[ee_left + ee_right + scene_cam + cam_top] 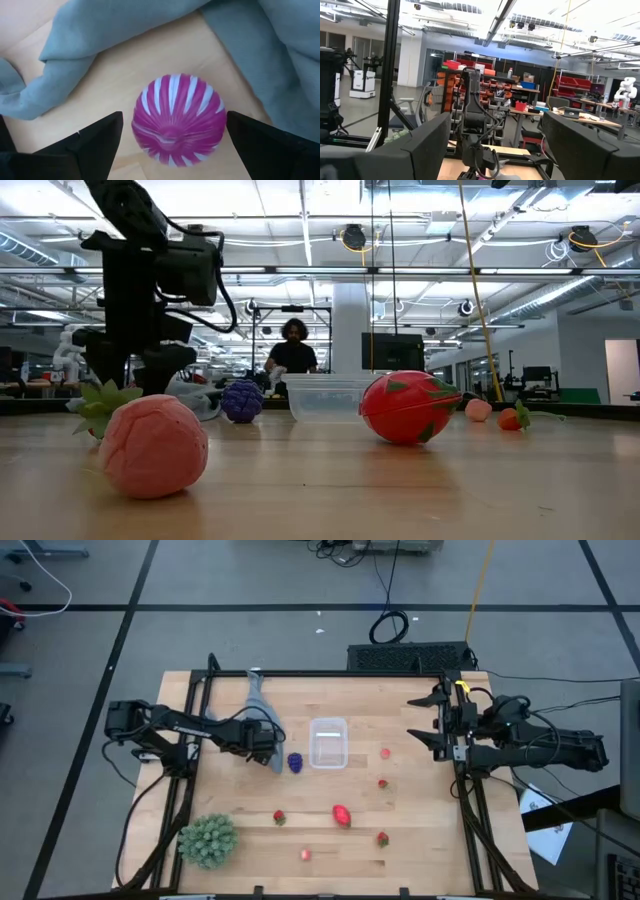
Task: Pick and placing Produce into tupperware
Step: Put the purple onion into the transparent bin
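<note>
A magenta fruit with white stripes (177, 120) rests on the wooden table beside the grey cloth (125, 35). My left gripper (175, 115) points down over it, open, one finger on each side and a small gap at both. In the high view, my left gripper (266, 741) hides that fruit. The clear tupperware (328, 743) stands mid-table, with a dark blue-purple fruit (296, 762) just left of it. A larger red-pink fruit (342, 815) and several small red berries (382, 783) lie nearer the front. My right gripper (422, 720) waits open, raised at the right edge.
A large green spiky ball (208, 840) sits at the front left. The grey cloth (262, 710) lies from the far edge down to my left gripper. Dark frame rails (470, 810) run along both table sides. A person (292, 350) shows in the room beyond the table.
</note>
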You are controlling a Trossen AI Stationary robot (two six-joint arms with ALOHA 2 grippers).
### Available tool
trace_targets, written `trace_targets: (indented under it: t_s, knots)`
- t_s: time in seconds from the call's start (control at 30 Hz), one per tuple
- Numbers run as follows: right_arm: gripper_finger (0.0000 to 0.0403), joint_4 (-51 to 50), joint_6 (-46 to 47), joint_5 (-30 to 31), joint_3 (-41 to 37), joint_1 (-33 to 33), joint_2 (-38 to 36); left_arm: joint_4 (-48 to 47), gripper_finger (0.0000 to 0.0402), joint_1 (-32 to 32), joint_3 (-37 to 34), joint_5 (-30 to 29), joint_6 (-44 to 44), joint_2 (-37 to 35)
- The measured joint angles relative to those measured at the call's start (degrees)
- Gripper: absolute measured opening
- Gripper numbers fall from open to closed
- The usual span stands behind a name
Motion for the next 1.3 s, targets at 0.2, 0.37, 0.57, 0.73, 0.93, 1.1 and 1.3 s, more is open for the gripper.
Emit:
trace_targets:
  t_s: [0.2,0.37,0.57,0.73,0.93,1.1,1.3]
  knots:
    - [0.0309,-0.3,0.0,0.0,0.0,0.0,0.0,1.3,0.0360,0.1,0.0,-0.1,1.0,-0.3]
    - [0.0309,-0.3,0.0,0.0,0.0,0.0,0.0,3.7,0.0360,0.4,0.0,-1.0,2.8,-0.3]
    - [0.0309,-0.3,0.0,0.0,0.0,0.0,0.0,3.3,0.0360,1.2,0.0,-1.0,2.9,-0.3]
    - [0.0309,-0.3,0.0,0.0,0.0,0.0,0.0,2.6,0.0360,1.5,0.0,-1.0,2.9,-0.3]
    - [0.0309,-0.3,0.0,0.0,0.0,0.0,0.0,2.5,0.0332,1.5,0.0,-1.0,2.9,-0.3]
    - [0.0309,-0.3,0.0,0.0,0.0,0.0,0.0,2.6,0.0293,1.5,0.0,-1.0,2.9,-0.3]
    - [0.0309,-0.3,0.0,0.0,0.0,0.0,0.0,2.5,0.0262,1.5,0.0,-1.0,2.9,-0.3]
